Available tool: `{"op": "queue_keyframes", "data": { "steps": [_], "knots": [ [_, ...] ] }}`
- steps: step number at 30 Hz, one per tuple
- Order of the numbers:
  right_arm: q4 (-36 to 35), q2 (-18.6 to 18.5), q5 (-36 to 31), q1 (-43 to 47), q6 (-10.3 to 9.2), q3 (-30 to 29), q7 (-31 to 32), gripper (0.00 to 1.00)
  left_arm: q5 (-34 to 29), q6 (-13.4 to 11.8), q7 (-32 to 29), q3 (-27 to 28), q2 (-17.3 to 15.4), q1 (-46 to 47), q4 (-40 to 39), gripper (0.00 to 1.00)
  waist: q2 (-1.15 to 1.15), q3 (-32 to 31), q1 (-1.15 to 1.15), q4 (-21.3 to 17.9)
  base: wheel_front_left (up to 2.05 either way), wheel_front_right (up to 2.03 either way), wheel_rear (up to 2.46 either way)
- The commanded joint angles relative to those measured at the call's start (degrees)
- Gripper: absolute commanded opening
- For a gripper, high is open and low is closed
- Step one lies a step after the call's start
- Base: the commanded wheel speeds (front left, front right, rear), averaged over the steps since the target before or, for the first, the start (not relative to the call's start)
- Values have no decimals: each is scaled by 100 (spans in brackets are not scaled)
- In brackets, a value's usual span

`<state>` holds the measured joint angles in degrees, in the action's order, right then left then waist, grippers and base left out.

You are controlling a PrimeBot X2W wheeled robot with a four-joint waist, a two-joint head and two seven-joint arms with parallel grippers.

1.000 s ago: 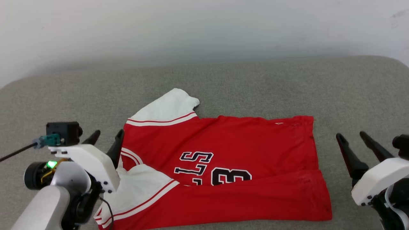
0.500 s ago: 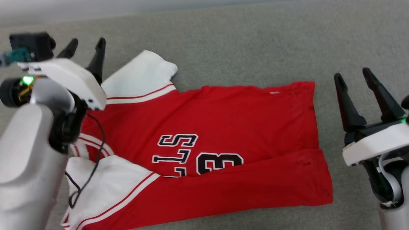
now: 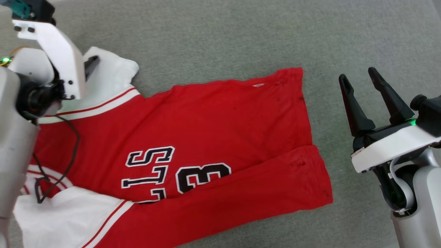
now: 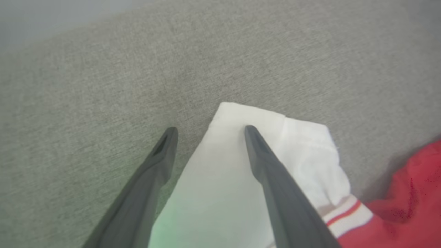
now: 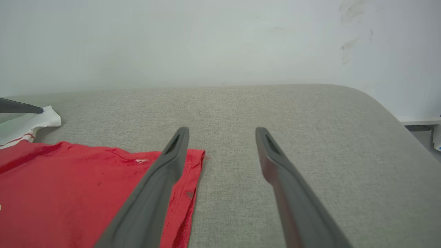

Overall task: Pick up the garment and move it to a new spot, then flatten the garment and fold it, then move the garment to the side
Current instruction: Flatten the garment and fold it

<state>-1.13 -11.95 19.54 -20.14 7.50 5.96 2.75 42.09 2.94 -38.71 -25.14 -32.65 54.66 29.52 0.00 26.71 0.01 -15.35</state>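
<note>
The garment (image 3: 213, 131), a red jersey with white sleeves and black white-edged letters, lies spread on the grey cushion, its near strip folded up over the number. My left gripper (image 4: 210, 128) is open over the far white sleeve (image 4: 310, 155): one finger is above the cushion, the other above the sleeve's corner. In the head view its white wrist covers most of it; one dark finger (image 3: 91, 63) shows on the sleeve (image 3: 110, 69). My right gripper (image 3: 357, 73) is open and empty, just right of the garment's hem (image 5: 193, 172), over bare cushion.
The grey upholstered surface (image 3: 224, 34) extends beyond the garment. A pale wall (image 5: 206, 41) rises behind it, and its rounded right edge (image 5: 396, 113) drops off. A black cable (image 3: 69, 151) from my left arm hangs over the jersey's collar end.
The head camera has tipped down, shifting the whole picture. My left gripper has reached forward from beside the collar to the far white sleeve. My right gripper has edged forward.
</note>
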Motion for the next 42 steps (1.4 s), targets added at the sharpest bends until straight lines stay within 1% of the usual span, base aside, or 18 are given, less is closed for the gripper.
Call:
{"op": "queue_keyframes", "data": {
  "steps": [1, 3, 7, 8, 9, 10, 11, 13, 17, 20, 23, 25, 29, 30, 35, 38, 42],
  "knots": [
    [49, 36, 65, -127, -2, 30, -57, 100, -16, -12, -233, -53, -108, 107, 72, 100, 0, 136, -1, -164, 0, 0, 0],
    [112, 53, 112, -110, -2, 67, -53, 100, -79, -54, -612, -165, -257, 120, 202, 100, 0, 200, -1, -249, 0, 0, 0],
    [204, 42, 213, -129, -2, 130, -91, 100, 57, -173, -1382, -298, -309, -50, 439, 100, 0, 286, -1, -357, 0, 0, 0],
    [237, 29, 227, -134, -2, 136, -86, 100, 114, -219, -1564, -318, -293, -120, 483, 89, 0, 294, -1, -373, 0, 0, 0],
    [255, 19, 266, -141, -2, 147, -79, 100, 167, -262, -1736, -336, -278, -174, 509, 40, 0, 299, -1, -383, 0, 0, 0],
    [271, 18, 323, -153, -2, 159, -71, 100, 202, -301, -1822, -348, -256, -216, 495, 15, 0, 304, -1, -389, 0, 0, 0],
    [283, -9, 354, -170, -1, 170, -55, 100, 221, -328, -1845, -339, -243, -246, 469, 0, 0, 306, -1, -391, 0, 0, 0],
    [328, -59, 517, -200, -1, 213, 21, 100, 252, -366, -1775, -321, -197, -294, 388, 0, 0, 291, -1, -371, 0, 0, 0],
    [464, -238, 829, -357, -2, 189, 233, 100, 87, -411, -1332, -316, -172, -241, 281, 0, 0, 205, -1, -236, 0, 0, 0],
    [657, -396, 1108, -525, -2, 161, 569, 100, -18, -452, -920, -278, -59, -114, 207, 0, 0, 137, -1, -54, 0, 0, 0],
    [901, -598, 1359, -772, -1, 158, 1007, 100, -90, -491, -460, -226, 124, 71, 111, 0, 0, 102, -1, 192, 0, 0, 0],
    [1081, -721, 1535, -883, -1, 237, 1373, 100, -33, -448, -211, -177, 299, 160, 67, 0, 0, 95, -1, 373, 0, 0, 0],
    [1296, -979, 1795, -1133, -2, 396, 2195, 100, -21, -351, 203, -144, 517, 316, -58, 0, 0, 150, -1, 702, 0, 0, 0],
    [1296, -979, 1795, -1133, -2, 396, 2195, 100, -21, -351, 203, -144, 517, 316, -58, 0, 0, 150, -1, 702, 0, 0, 0],
    [1442, -1222, 1963, -1417, -2, 510, 3146, 100, -34, -281, 556, -137, 672, 380, -304, 0, 0, 272, -1, 1014, 0, 0, 0],
    [1610, -1295, 1986, -1608, -1, 502, 3667, 100, -41, -262, 661, -165, 733, 363, -455, 0, 0, 335, -1, 1154, 0, 0, 0],
    [1918, -1217, 2062, -1612, -1, 561, 4495, 100, -29, -232, 749, -198, 761, 272, -578, 0, 0, 364, -1, 1278, 0, 0, 0]
  ]
}}
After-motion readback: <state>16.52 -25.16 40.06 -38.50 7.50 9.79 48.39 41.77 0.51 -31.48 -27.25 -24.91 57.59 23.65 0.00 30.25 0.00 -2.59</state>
